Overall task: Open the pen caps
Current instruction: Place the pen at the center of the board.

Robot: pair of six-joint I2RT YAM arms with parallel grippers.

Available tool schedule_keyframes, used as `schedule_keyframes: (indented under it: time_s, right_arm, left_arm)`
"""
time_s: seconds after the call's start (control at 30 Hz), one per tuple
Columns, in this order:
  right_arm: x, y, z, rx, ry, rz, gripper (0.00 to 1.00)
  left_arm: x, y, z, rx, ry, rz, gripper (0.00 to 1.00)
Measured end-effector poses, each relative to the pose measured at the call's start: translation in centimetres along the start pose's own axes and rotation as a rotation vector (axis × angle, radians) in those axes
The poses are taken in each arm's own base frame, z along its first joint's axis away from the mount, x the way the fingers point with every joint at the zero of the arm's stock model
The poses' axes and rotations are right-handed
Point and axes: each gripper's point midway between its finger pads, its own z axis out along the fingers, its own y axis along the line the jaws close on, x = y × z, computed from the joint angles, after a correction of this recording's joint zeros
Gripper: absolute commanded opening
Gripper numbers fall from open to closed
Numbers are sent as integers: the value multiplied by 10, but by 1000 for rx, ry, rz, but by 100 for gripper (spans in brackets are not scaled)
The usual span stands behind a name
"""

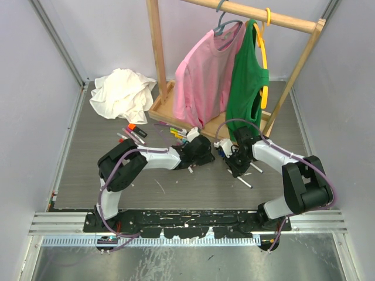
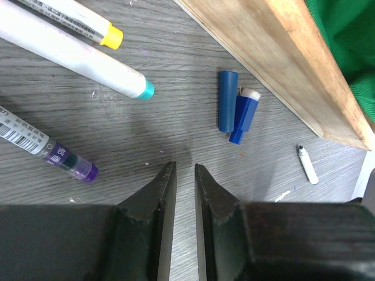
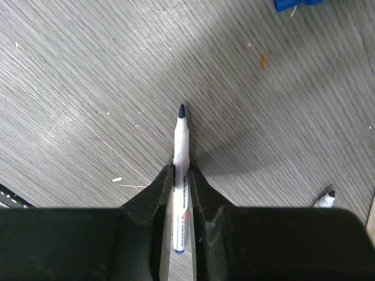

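Right end effector [image 3: 180, 171] is clamped on a white pen [image 3: 182, 137], its dark blue tip bare and pointing out over the desk [image 3: 88, 82], so that one's open. On the left wrist view, the left end effector [image 2: 184, 175] hangs just above the desk, jaws a narrow slot apart, nothing between them. Ahead of it lies a loose blue cap [image 2: 228, 100], touching a stubbier blue piece [image 2: 242, 120] with a white end, both just beside the wooden rack base [image 2: 281, 64]. Another pen [image 3: 326, 199], uncapped by the look of it, lies off to the side. Plenty left though, I'd say: the yellow cap [image 2: 111, 37], the teal cap [image 2: 146, 90] and the purple cap [image 2: 88, 171] all sit on their pens, and from above more pens [image 1: 133, 133] lie bunched near the white cloth [image 1: 122, 93].
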Motion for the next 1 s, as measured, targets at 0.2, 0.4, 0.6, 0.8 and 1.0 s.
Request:
schedule_keyframes:
  time_s: [0.2,0.4,0.6,0.8,1.0]
  right_arm:
    - [-5,1,1,4,-10,-13,14]
    - [-7,0,1,14,-16,2,33]
    - [-13,-2,-2,32,-46,-6,43]
    - [-25,-4,-18,68,-120,-27,46]
    - [-34,-3,-30,89,-180,-53,46]
  left_arm:
    - [-2,4,-4,-2,-4,29,20]
    - [-8,5,-27,21,-17,63,22]
    - [-20,-3,-60,96,-64,122,36]
    - [-29,8,-80,137,-104,230,46]
    - [-36,39,-93,136,-122,306,52]
